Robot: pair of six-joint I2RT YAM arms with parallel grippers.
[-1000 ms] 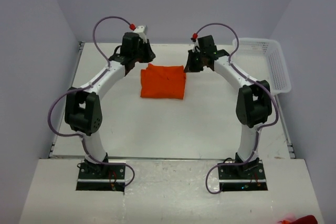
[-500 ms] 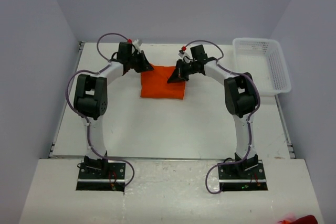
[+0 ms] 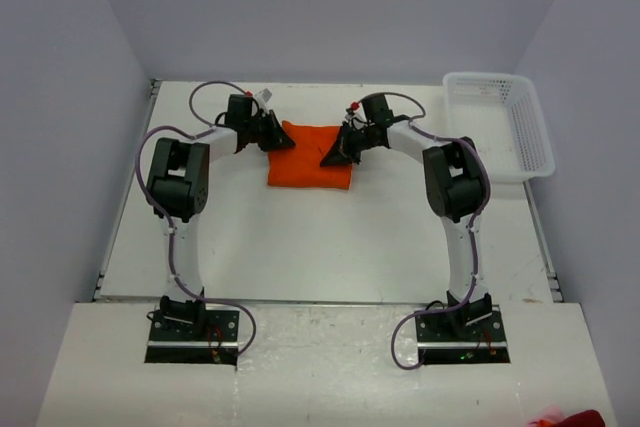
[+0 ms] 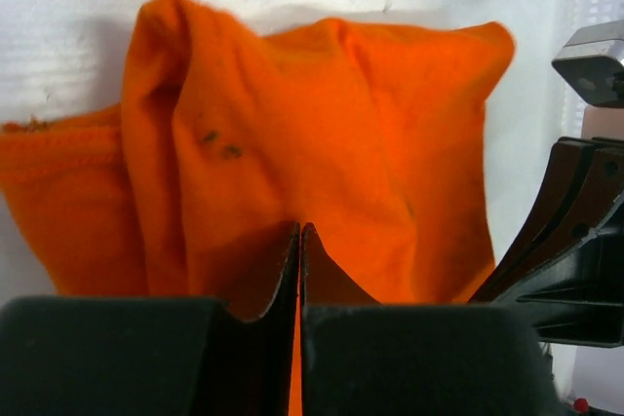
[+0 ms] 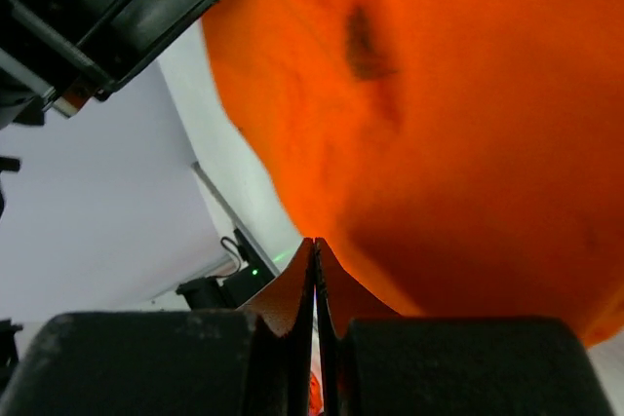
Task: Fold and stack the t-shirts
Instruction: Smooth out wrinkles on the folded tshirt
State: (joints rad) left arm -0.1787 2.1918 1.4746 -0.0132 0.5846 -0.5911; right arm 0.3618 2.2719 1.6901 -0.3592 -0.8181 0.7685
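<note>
T-shirt point(image 3: 310, 162): one orange item, folded into a rough rectangle, lying flat on the table point(image 3: 300, 247), centre-far, betw. the two arms. White basket point(image 3: 535, 132) at far R corner, well apart from it; nothing seen in it.

Placement, as judged: both arms reach in low from either side and come to the cloth, L claw point(image 4: 299, 233) toward its far-L part, R claw point(image 5: 314, 245) well inboard, near the middle. No hold on it for drawing an edge over for a further fold, or lifting the bundle w/o it opening out. Which is intended, can't say.

Claws:
- L: jaws fully together, tips meeting in a point. Orange cloth at and under the tips, sliver of orange showing in the slit betw. the fingers. Reads as shut on nothing, tips over the fabric.
- R: jaws likewise closed tight, cloth flat beneath the tips, not pinched.

Risk: no pinch, so shut tips may push the cloth along.
</note>
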